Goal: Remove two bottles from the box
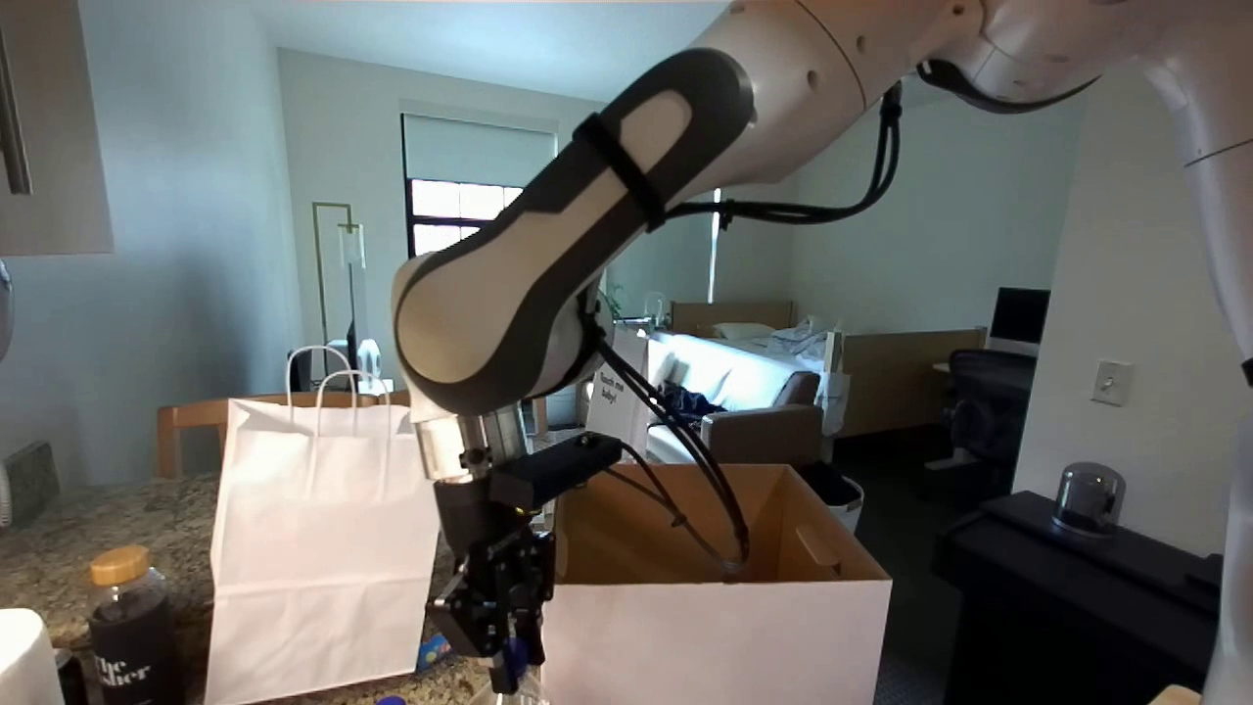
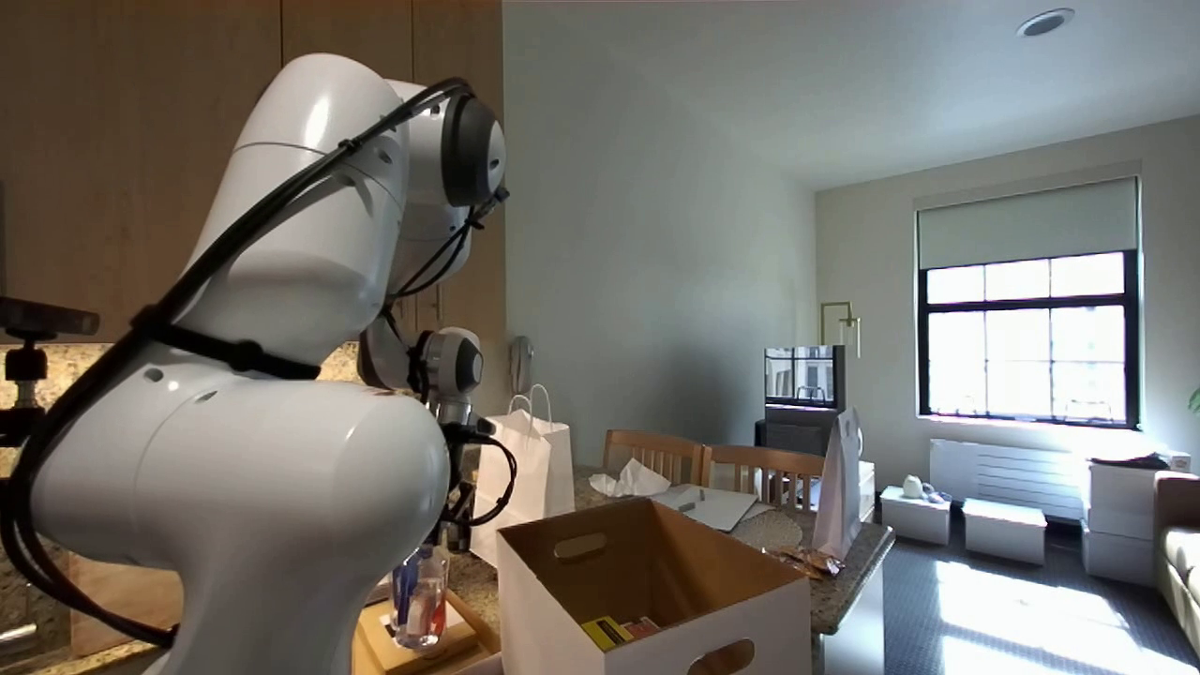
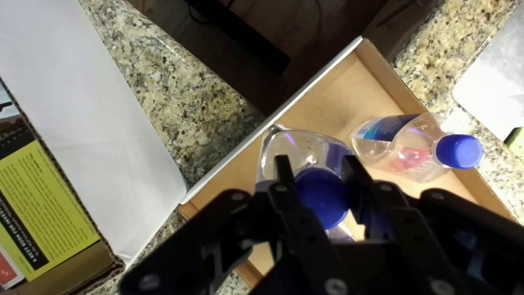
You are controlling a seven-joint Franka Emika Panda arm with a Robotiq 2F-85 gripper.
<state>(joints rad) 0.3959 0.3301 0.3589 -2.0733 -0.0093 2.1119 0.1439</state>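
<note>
The first bottle [image 3: 316, 180] is positioned in or just above the shallow tray [image 3: 348, 90], outside the box [image 1: 724, 641]; its blue cap [image 3: 321, 200] is clamped in the gripper [image 3: 317, 166]. Slippage may be caused by the cap's roundness; the second bottle [image 3: 413, 149], just beside, may be toppled by sideways travel.

In the wrist view, the gripper [image 3: 317, 166] partly hides the blue-capped bottle [image 3: 321, 198] at lower centre; the left edge cuts off the box [image 3: 92, 123] and a yellow book [image 3: 45, 209], its smaller lines too blurred to read.
</note>
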